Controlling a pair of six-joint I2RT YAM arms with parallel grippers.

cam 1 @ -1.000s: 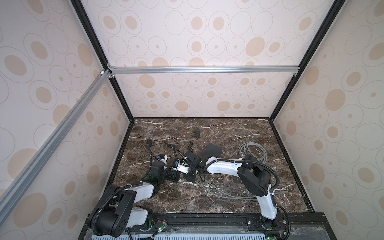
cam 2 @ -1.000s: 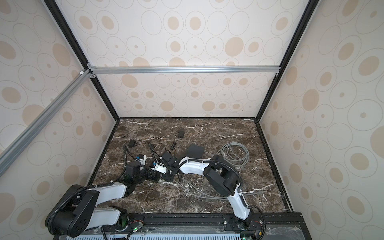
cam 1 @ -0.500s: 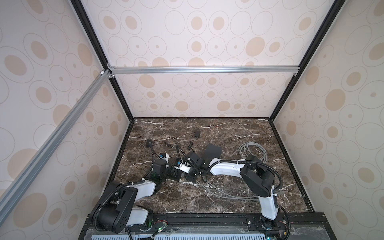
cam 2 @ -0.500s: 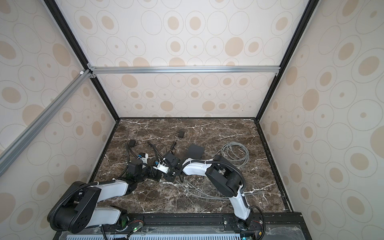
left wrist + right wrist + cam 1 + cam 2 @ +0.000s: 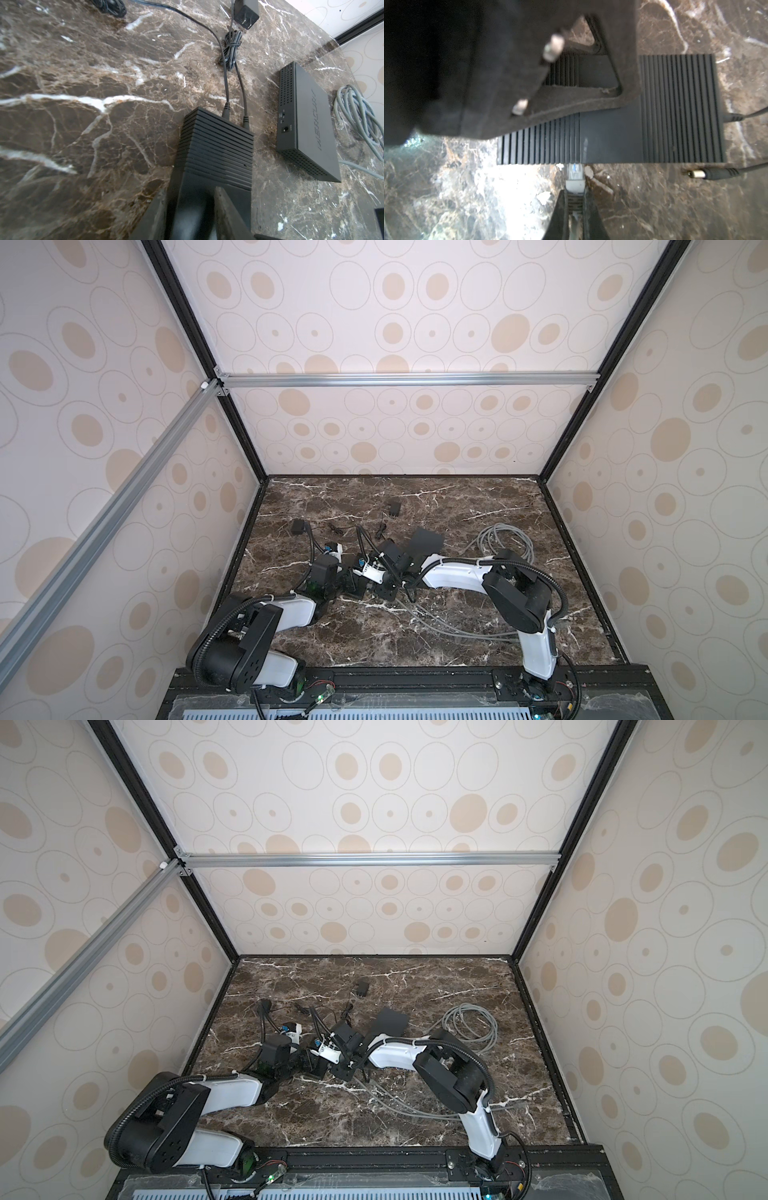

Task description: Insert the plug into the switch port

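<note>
The switch (image 5: 654, 128), a black ribbed box, sits between my two grippers at the table's middle left. My left gripper (image 5: 191, 189) is shut on it, and one of its fingers (image 5: 618, 62) lies across the box's face. My right gripper (image 5: 575, 193) is shut on the boot of the plug (image 5: 574, 171), a clear-tipped connector on a grey cable. The plug's tip meets the switch's side edge; whether it has entered a port is hidden. In both top views the left gripper (image 5: 348, 580) and the right gripper (image 5: 384, 591) meet over the switch (image 5: 320, 1069).
A second flat black box (image 5: 307, 124) lies just behind the grippers. A grey cable coil (image 5: 505, 541) lies at the right. Two power adapters (image 5: 393, 508) (image 5: 298, 526) with thin black cords sit farther back. A loose barrel connector (image 5: 708, 173) lies beside the switch.
My left gripper's jaws have narrowed onto the switch. The left arm has edged slightly toward the middle. The right arm has barely moved and keeps its hold on the plug.
</note>
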